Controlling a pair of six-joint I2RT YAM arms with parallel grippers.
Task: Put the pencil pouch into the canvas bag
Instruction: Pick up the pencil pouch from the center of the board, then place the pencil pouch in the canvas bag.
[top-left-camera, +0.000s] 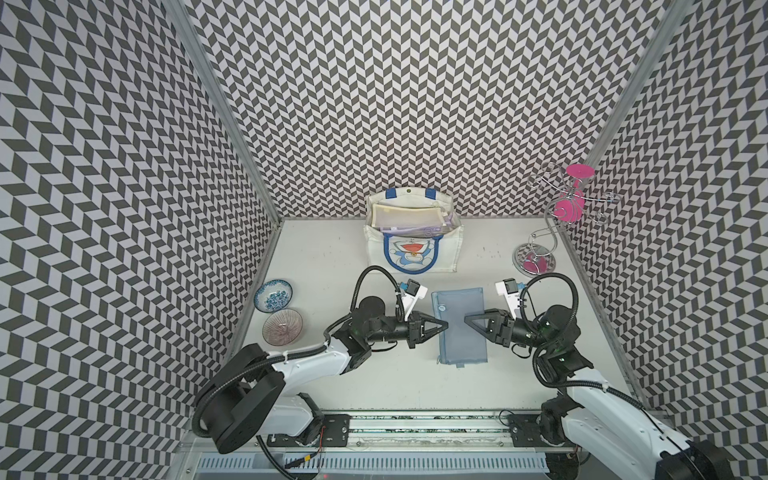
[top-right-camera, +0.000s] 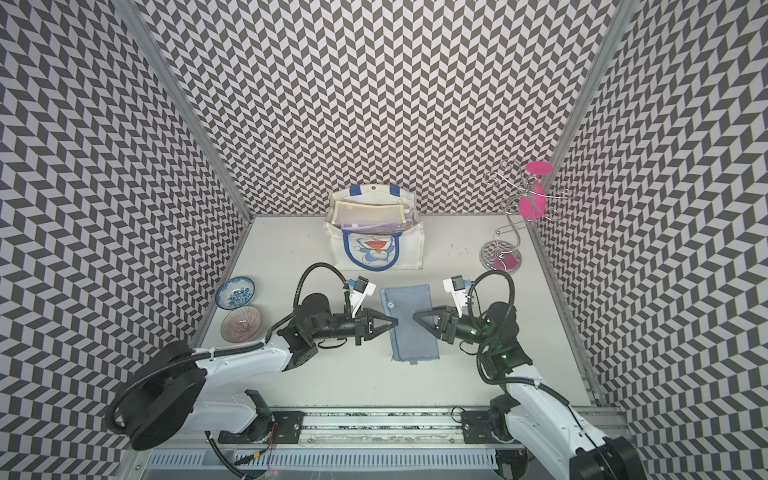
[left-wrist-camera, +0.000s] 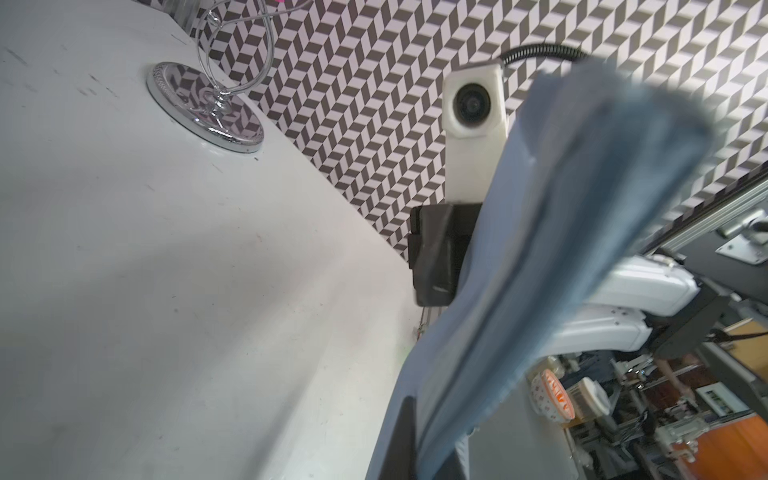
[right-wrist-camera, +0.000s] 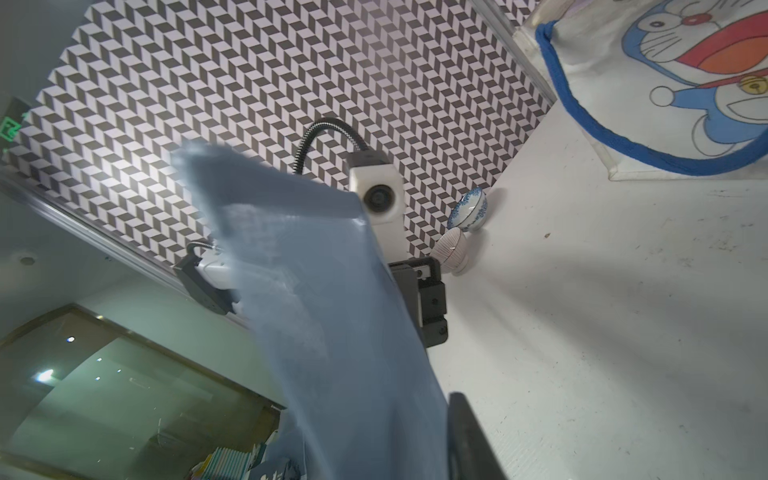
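While both point inward, the left gripper (top-left-camera: 444, 325) clamps the pencil pouch (top-left-camera: 459, 347); whether the right gripper (top-left-camera: 467, 320) grips is unclear.

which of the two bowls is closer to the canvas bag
The blue-and-white floral bowl; the purplish bowl with fine radial lines sits just in front of it, nearer the robot's base.

Table (top-left-camera: 324, 257) bears canvas bag (top-left-camera: 413, 245), blue bowl (top-left-camera: 273, 296), striped bowl (top-left-camera: 282, 326), wire stand (top-left-camera: 535, 259).

Left claw (top-left-camera: 444, 325) clamped, right claw (top-left-camera: 467, 319) opposite
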